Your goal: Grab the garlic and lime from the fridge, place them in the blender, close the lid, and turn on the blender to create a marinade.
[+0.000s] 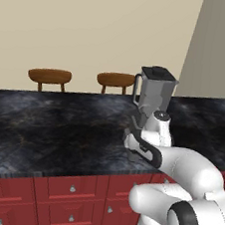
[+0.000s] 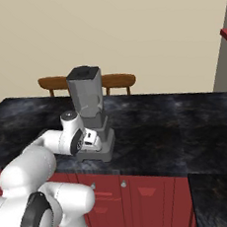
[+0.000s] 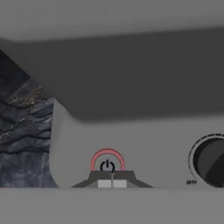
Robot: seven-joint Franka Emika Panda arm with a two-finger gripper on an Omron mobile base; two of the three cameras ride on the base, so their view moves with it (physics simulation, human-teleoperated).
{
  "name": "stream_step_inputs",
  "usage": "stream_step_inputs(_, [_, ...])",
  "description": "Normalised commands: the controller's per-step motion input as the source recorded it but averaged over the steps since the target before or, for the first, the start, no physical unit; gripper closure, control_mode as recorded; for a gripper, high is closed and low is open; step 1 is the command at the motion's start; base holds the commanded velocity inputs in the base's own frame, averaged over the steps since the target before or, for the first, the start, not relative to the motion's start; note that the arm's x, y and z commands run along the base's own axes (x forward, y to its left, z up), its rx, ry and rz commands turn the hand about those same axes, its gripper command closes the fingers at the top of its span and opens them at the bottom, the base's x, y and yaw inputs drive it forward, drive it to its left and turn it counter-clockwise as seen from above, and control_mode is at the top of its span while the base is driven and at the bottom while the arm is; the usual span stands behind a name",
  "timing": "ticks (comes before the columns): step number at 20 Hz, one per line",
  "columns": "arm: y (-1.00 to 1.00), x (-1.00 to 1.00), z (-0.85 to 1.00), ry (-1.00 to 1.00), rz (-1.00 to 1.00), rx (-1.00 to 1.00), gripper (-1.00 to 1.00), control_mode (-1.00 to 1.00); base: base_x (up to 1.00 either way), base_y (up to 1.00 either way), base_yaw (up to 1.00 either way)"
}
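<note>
The blender [image 2: 92, 117] stands on the dark marbled table [image 2: 176, 124], near its front edge, with the lid [image 2: 84, 71] sitting on top of the translucent jar. Two wooden chairs [image 1: 50, 76] stand behind the table against the beige wall. The gripper [image 3: 112, 183] is at the front face of the blender's base, its jaws closed together with nothing between them, the tips right at the red button [image 3: 107, 161]. In the hand view that button shows a red ring around a black power symbol. To its right sits the black knob [image 3: 211, 161], with the small word "MIN" printed at its lower left. No brand name can be read on the base.
</note>
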Motion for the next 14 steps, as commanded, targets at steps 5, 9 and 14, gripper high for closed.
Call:
stream_step_inputs(5, [0.0, 0.05, -0.23, 0.0, 0.0, 0.0, 1.0, -1.0, 0.0, 0.0, 0.0])
stream_step_inputs(9, [0.0, 0.09, -0.22, -0.01, 0.0, 0.0, 1.0, -1.0, 0.0, 0.0, 0.0])
stream_step_inputs(14, [0.06, 0.01, -0.22, -0.03, 0.0, 0.0, 1.0, -1.0, 0.0, 0.0, 0.0])
